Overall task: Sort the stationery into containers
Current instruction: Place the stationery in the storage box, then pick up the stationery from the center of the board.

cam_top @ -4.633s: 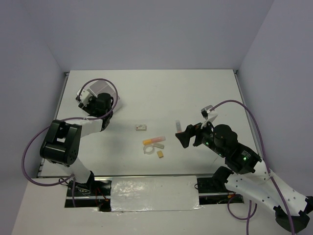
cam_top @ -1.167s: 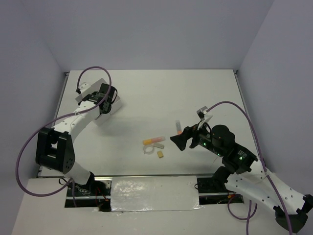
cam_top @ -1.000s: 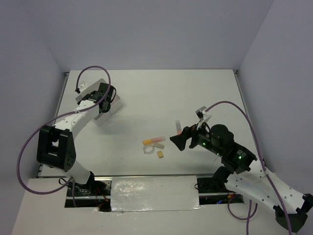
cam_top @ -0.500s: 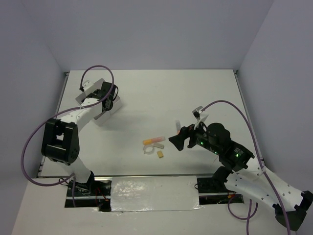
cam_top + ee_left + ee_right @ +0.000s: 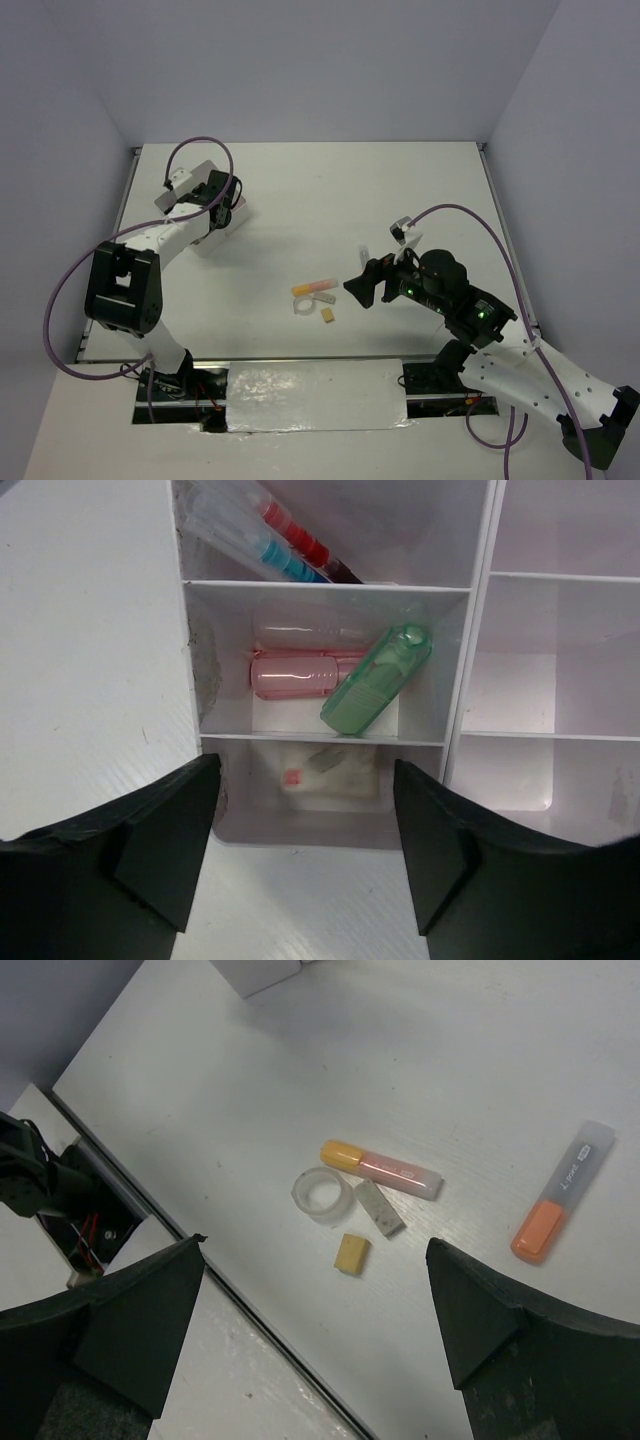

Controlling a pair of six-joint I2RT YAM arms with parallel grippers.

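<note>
The white joined trays [image 5: 238,213] stand at the far left, mostly under my left arm. My left gripper [image 5: 214,208] hovers over them, open and empty [image 5: 306,825]. In the left wrist view the trays [image 5: 478,630] hold red and blue pens [image 5: 290,542], a pink marker [image 5: 296,675], a green marker [image 5: 378,678] and a white bit with a red mark [image 5: 330,778]. My right gripper [image 5: 357,288] is open and empty [image 5: 316,1290] above the loose items: a yellow-capped pink marker [image 5: 380,1167], a clear tape ring [image 5: 322,1194], a grey-white eraser [image 5: 379,1207], a tan eraser [image 5: 352,1255] and an orange marker [image 5: 560,1205].
The loose items lie mid-table [image 5: 315,298]. The table's near edge with a metal rail and wiring [image 5: 95,1215] runs just below them. A shiny plate [image 5: 315,398] sits between the arm bases. Grey walls close in the table on three sides.
The white bit that lay mid-table is gone from there and lies in the tray. My left gripper shifted a little over the trays. My right gripper crept left toward the loose items.
</note>
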